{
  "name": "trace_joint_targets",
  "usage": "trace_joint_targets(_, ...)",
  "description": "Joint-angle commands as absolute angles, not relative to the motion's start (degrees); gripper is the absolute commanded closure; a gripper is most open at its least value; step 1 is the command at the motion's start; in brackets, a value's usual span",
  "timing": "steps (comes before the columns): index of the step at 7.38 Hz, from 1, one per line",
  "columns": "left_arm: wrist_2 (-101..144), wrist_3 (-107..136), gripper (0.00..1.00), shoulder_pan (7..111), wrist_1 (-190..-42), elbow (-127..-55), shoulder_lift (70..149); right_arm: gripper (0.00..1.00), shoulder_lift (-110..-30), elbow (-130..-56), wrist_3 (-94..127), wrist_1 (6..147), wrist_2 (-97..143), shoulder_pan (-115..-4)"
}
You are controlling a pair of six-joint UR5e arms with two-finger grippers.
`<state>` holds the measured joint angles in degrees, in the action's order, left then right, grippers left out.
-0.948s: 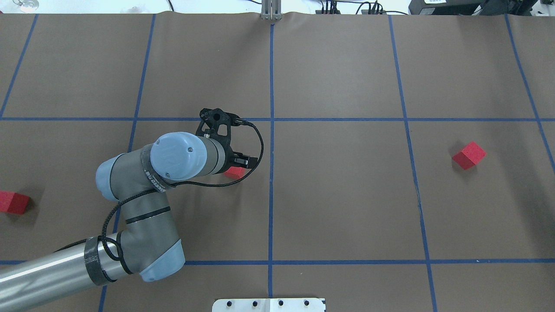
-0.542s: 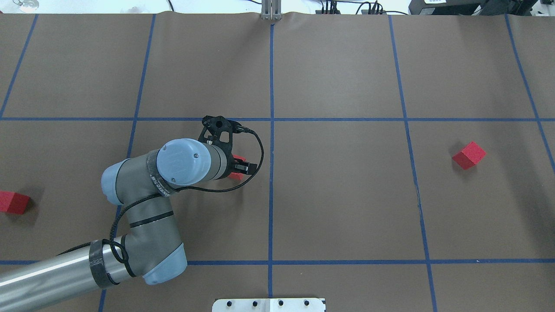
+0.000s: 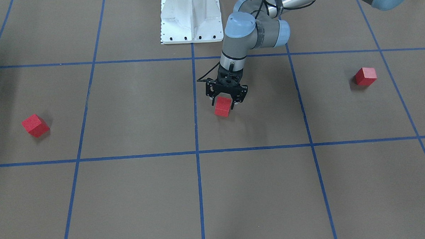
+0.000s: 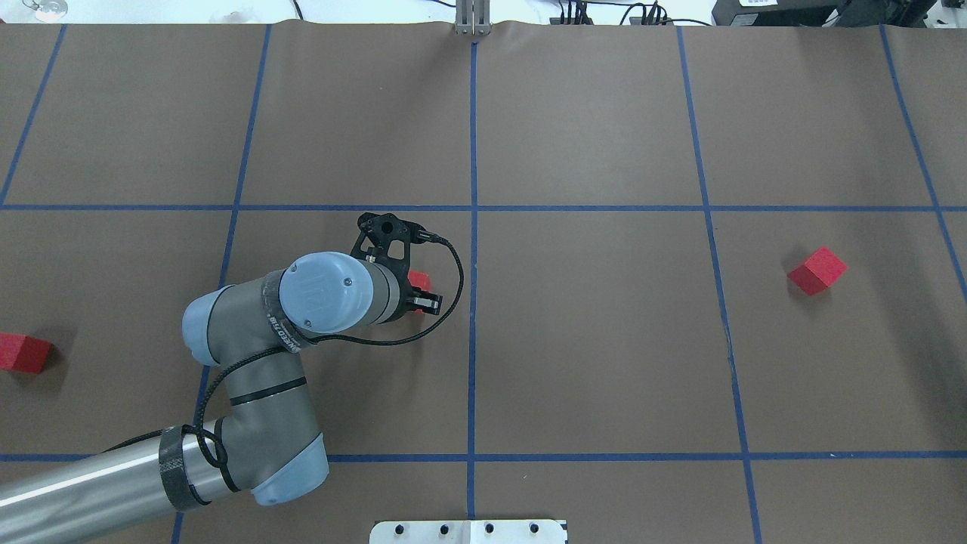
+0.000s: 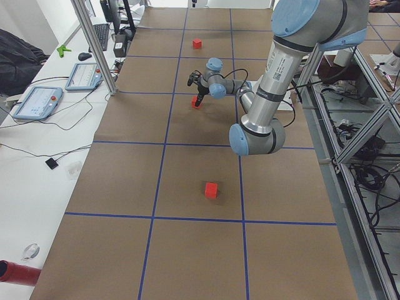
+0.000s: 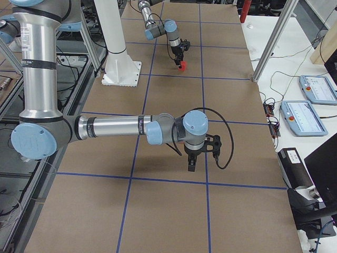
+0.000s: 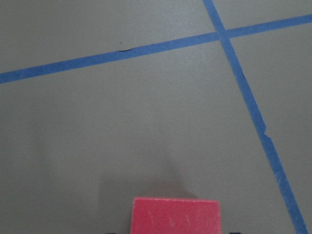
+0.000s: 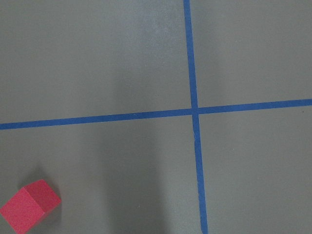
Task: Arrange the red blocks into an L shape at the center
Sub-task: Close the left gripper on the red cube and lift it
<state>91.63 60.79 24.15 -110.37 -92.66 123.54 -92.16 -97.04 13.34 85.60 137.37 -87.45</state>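
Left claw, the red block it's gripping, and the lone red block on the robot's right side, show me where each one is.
Left claw (image 3: 223, 105): front-facing view, midway between its fingertips.
Held red block (image 7: 175, 215): left wrist view, middle of its visible face.
Right-side red block (image 4: 820, 264): overhead view, its top face.

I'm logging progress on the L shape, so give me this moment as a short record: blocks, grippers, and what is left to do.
left gripper: shut on one red block, just to the robot's left of the centre line
second block: alone, far on the robot's left
third block: alone, far on the robot's right
right gripper: over the table, open or shut cannot be told
L shape: not formed, no two blocks touch
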Motion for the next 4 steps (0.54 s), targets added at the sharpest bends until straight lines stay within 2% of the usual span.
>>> trace_joint_targets(1, 91.8, 62.8, 1.00, 24.9, -109.4, -93.0, 126.4, 0.01, -92.1, -97.1, 13.3, 85.6, 137.4, -87.5)
trace_joint_targets(3, 91.8, 63.6, 1.00, 26.9, -104.8, -90.1, 131.4, 0.01, -92.2, -97.3, 13.4, 85.7, 137.4, -87.5)
trace_joint_targets(4, 91.7, 63.9, 1.00, 27.2, -103.6, -84.7, 136.4, 0.01, -92.2, -97.3, 13.4, 85.6, 137.4, -87.5)
